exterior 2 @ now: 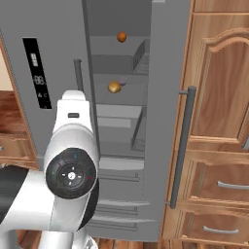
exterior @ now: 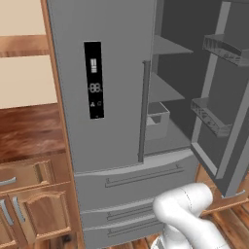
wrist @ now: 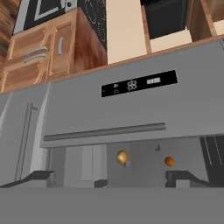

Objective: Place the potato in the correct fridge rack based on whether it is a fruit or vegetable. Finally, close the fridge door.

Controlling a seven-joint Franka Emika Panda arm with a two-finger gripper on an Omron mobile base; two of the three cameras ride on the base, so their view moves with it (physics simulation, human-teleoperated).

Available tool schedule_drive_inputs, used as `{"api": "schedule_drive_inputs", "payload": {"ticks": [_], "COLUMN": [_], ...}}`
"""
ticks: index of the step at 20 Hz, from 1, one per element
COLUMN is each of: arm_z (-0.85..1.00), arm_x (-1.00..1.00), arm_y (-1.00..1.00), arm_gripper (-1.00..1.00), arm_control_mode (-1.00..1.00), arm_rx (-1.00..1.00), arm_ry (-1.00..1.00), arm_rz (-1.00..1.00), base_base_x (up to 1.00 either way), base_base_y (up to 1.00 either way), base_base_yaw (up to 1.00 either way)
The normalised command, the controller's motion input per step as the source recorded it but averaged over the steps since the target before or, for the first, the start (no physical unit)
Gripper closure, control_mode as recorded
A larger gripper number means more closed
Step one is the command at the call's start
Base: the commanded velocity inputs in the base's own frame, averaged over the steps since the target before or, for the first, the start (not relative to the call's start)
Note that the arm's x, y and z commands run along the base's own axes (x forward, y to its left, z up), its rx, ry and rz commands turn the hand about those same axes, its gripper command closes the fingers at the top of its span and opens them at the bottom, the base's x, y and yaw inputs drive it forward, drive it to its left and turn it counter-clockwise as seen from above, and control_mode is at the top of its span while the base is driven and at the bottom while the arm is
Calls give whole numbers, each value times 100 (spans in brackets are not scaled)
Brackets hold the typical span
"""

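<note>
The potato (exterior 2: 114,87), a small tan-yellow lump, rests on the fridge rack (exterior 2: 133,93), the second grey shelf from the top. In the hand view the potato (wrist: 122,157) lies ahead in the fridge's opening, well apart from my gripper (wrist: 109,178). The gripper's dark fingertips (wrist: 37,178) stand wide apart with nothing between them, so it is open and empty. The right fridge door (exterior: 228,97) is swung wide open. In the left base view the rack (exterior: 163,90) shows bare behind the closed left door.
A darker orange-brown round item (exterior 2: 121,37) sits on the top shelf. The closed left door carries a black display panel (exterior: 94,80). A crisper bin (exterior: 158,119) sits low inside, freezer drawers (exterior: 136,180) below. Wooden cabinets (exterior 2: 219,121) flank the open door.
</note>
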Motion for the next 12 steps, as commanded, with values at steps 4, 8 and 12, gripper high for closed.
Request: {"api": "schedule_drive_inputs", "payload": {"ticks": [4,8,12], "arm_z": [-27,-27,-29], "arm_x": [-13,18,12], "arm_y": [-100,-98,-99], "arm_gripper": [-100,-100,-100], "arm_control_mode": [-100,-100,-100], "arm_rx": [4,9,11], "arm_ry": [0,0,0], "arm_rz": [3,6,4], "base_base_x": [0,0,0], "base_base_y": [0,0,0], "base_base_yaw": [0,0,0]}}
